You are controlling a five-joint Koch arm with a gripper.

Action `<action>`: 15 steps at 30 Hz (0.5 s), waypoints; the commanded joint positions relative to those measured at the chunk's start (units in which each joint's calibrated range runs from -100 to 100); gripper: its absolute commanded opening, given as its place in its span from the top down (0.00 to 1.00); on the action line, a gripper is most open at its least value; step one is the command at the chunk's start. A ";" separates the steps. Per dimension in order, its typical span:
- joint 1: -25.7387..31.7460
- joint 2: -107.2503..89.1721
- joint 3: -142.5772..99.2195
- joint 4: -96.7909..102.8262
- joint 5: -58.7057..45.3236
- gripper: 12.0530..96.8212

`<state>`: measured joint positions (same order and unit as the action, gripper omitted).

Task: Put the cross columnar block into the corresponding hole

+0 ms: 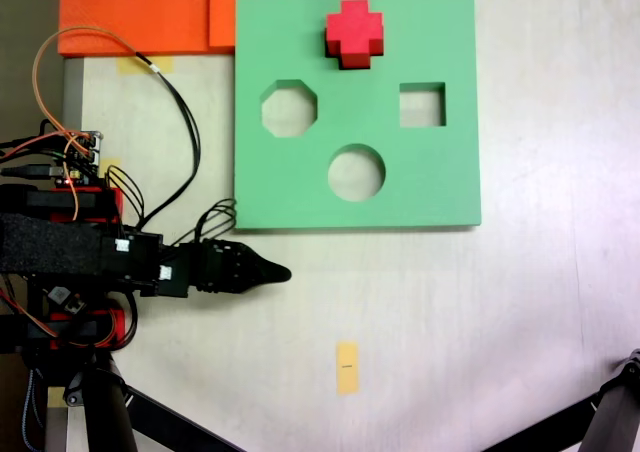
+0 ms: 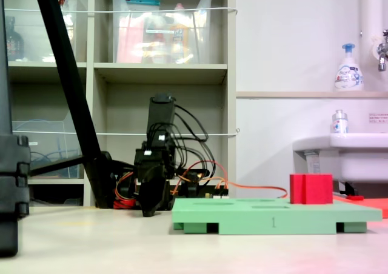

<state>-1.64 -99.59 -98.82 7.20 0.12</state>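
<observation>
The small bright red plus-shaped foam block [image 1: 354, 33] sat on the flat green foam board [image 1: 440, 187], at its top edge in the view from above; whether it was seated in the plus-shaped cutout could not be told. The black claw [image 1: 281, 272] rested on the pale tabletop [image 1: 450, 302] left of the board, holding nothing; its opening could not be told. The insertion looked nearly or fully done. A soap bottle's [image 2: 348, 69] label was unreadable.

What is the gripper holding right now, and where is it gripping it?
Nothing. The gripper is off the green board, and the red block stands apart on it.
</observation>
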 commanded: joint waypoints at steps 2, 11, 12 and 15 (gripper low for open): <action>0.34 -0.41 -1.18 -5.03 -0.24 0.56; 0.29 -0.41 -1.18 -5.03 -0.24 0.56; 0.29 -0.41 -1.18 -5.03 -0.24 0.56; 0.34 -0.41 -1.18 -5.03 -0.24 0.56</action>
<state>-1.59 -99.59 -98.82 7.20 0.17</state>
